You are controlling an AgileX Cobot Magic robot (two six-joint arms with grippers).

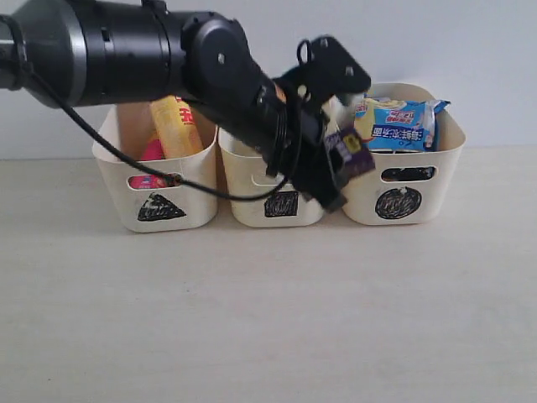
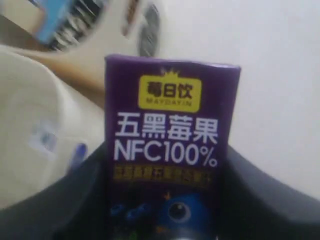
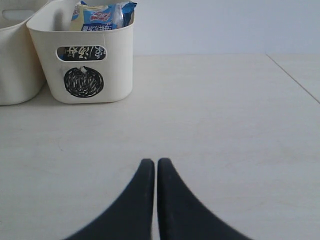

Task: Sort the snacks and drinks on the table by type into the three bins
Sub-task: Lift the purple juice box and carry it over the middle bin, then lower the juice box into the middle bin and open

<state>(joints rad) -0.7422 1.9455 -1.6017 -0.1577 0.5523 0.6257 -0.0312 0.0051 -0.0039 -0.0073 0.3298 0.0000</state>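
**Inspector:** Report, largest item first.

**Assistant:** The left arm [image 1: 126, 50] reaches in from the upper left of the exterior view to frame centre. Three bins stand in a row behind it: triangle bin [image 1: 155, 189] at left, square bin [image 1: 252, 206] in the middle, circle bin [image 1: 445, 159] at right. The tubes [image 1: 176, 126] stand in the triangle bin and a bag [image 1: 401, 124] lies in the circle bin.

**Inspector:** And the item in hand?

**Assistant:** The left gripper [image 1: 336, 172] is clamped on the purple carton [image 1: 351, 151], held off the table [image 1: 268, 319], just right of centre, in front of the gap between the square and circle bins.

**Inspector:** Orientation?

**Assistant:** It is tilted, not upright. In the left wrist view its long axis runs along the fingers, top end away from the wrist, printed face to the camera.

**Inspector:** Step and next move?

**Assistant:** Judged: the carry of a drink. The square bin is the likely target. The carton needs to shift left in the frame, clear that rim, then be released.

**Inspector:** The other arm?

**Assistant:** The right gripper [image 3: 151, 172] has its jaws closed on nothing, well above the table.
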